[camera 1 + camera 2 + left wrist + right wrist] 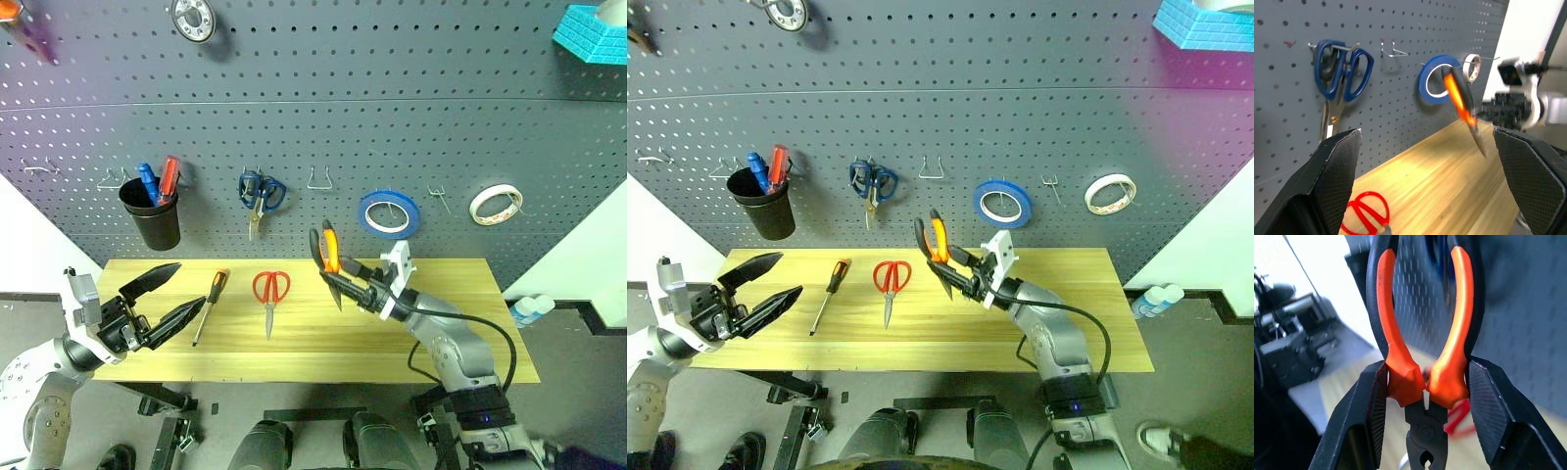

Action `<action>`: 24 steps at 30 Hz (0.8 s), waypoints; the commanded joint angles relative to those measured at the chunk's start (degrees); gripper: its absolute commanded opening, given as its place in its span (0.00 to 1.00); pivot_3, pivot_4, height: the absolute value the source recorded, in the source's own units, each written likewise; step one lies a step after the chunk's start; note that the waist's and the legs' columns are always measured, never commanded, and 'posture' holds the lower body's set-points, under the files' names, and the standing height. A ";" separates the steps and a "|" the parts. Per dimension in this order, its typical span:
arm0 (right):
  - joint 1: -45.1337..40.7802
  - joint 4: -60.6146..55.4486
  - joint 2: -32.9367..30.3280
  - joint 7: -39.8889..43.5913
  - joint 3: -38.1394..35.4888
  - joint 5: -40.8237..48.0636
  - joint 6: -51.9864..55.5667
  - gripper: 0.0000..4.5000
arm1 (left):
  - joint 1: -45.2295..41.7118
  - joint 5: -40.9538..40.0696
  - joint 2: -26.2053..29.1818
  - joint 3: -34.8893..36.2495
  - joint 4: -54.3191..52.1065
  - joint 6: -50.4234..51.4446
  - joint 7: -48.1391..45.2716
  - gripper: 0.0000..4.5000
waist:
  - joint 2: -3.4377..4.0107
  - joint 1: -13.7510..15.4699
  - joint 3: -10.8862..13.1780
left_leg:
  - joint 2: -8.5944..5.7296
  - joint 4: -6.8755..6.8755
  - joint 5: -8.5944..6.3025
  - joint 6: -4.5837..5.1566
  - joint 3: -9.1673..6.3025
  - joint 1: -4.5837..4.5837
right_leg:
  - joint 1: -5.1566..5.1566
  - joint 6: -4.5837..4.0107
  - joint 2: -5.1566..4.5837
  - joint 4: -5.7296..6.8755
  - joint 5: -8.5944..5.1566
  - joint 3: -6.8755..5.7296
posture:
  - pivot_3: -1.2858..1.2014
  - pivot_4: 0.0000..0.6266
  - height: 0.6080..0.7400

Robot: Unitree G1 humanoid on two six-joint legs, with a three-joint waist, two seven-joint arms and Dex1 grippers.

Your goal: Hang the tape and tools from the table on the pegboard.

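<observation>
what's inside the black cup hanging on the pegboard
The black cup on the pegboard holds a blue-handled screwdriver and a red-handled screwdriver, handles sticking up. Their shafts and tips are hidden inside it.

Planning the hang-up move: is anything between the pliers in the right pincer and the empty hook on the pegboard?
Nothing visible is. The right pincer holds the pliers up above the table, and the empty hook sits on bare pegboard, between the blue scissors and the blue tape.

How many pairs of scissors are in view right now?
2. Blue scissors hang on the pegboard, right of the black cup. Red scissors lie on the table, between the screwdriver and the held pliers.
</observation>
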 commanded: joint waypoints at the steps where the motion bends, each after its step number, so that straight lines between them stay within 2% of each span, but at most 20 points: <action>1: -2.51 -4.58 1.04 -1.19 -0.57 2.51 -0.73 0.45 | -0.79 0.38 0.09 0.05 0.18 -1.27 -0.30 1.00 | -0.03 0.07 -0.07 | 0.00 -0.01 0.00 0.00 0.00 0.01 | 0.00 0.00 0.00 0.01 0.00 0.00 | 0.52 0.05 1.00; 8: -6.09 -5.99 2.30 -5.17 -1.02 3.44 -0.79 0.45 | -1.70 0.76 0.10 -0.39 0.90 -1.55 -0.47 1.00 | -0.05 0.14 -0.18 | -0.01 0.06 0.00 0.00 0.02 -0.01 | 0.01 0.00 -0.02 0.03 0.02 0.01 | 0.52 0.05 1.00; 12: -9.35 -6.23 5.44 -10.52 -1.15 3.05 -1.23 0.45 | -1.73 0.75 0.10 -0.20 1.04 -1.60 -0.57 1.00 | -0.02 -0.21 -0.22 | 0.00 0.03 0.01 -0.02 0.04 0.02 | -0.04 -0.01 0.01 0.11 0.04 0.06 | 0.52 0.06 1.00; 18: -15.01 -2.02 11.06 -17.51 -0.09 -0.30 -4.35 0.45 | -1.33 0.80 -0.32 -0.33 0.75 -1.98 0.15 1.00 | -0.02 -0.12 -0.25 | 0.00 0.03 0.06 -0.10 0.06 0.02 | -0.11 -0.02 0.01 0.23 0.04 0.09 | 0.52 0.07 1.00; 24: -18.63 4.18 14.73 -20.89 0.99 -3.86 -9.40 0.45 | -1.17 0.27 -2.49 0.98 -0.44 -4.01 2.03 1.00 | -0.07 -0.05 -0.30 | -0.01 0.03 0.08 -0.14 0.06 0.03 | -0.12 -0.03 0.01 0.26 0.05 0.08 | 0.52 0.07 1.00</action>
